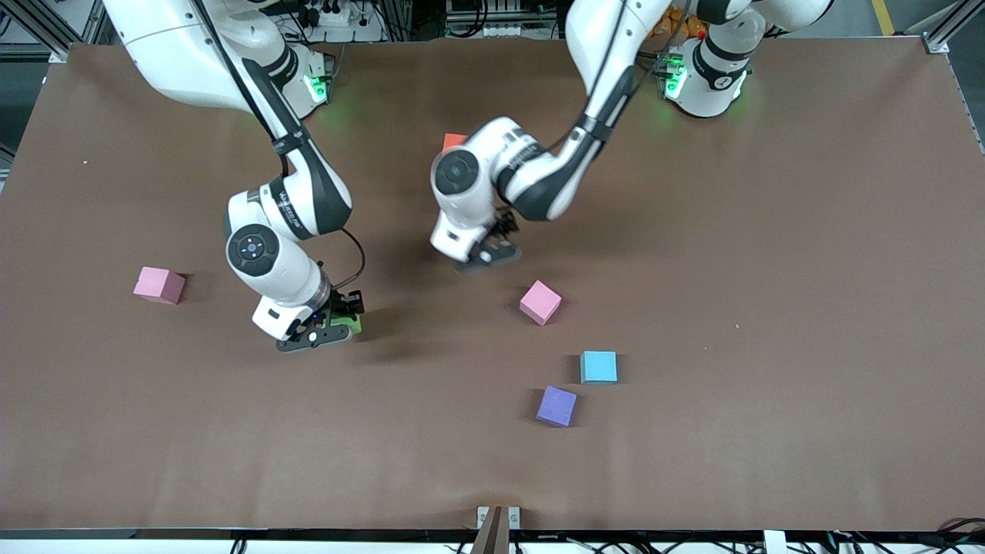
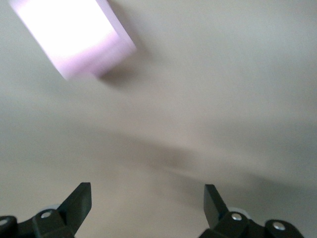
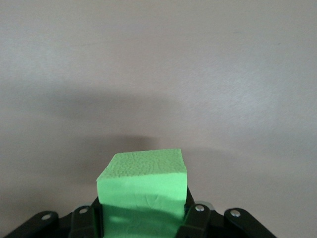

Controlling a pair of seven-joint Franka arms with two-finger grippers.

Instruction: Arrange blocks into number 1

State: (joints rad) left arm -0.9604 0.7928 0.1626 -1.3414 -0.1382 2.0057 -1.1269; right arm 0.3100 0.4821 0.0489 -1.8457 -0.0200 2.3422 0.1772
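1. We saw the right gripper (image 3: 143, 223) closed on the green block (image 3: 143, 188), low over the table (image 1: 769, 231).
2. The left gripper (image 2: 147, 208) was wide open and empty, near a pink block (image 1: 540, 302).
3. The blue block (image 1: 599, 367) and the purple block (image 1: 556, 405) lay nearer the front camera.

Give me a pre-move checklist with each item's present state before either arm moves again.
1. Right gripper shut on green block: ok.
2. Left gripper open, holding nothing: ok.
3. Nearest pink block apart from the left gripper: ok.
4. Light blue block and purple block apart, not aligned: not ok.
5. Green block lifted off the table: ok.
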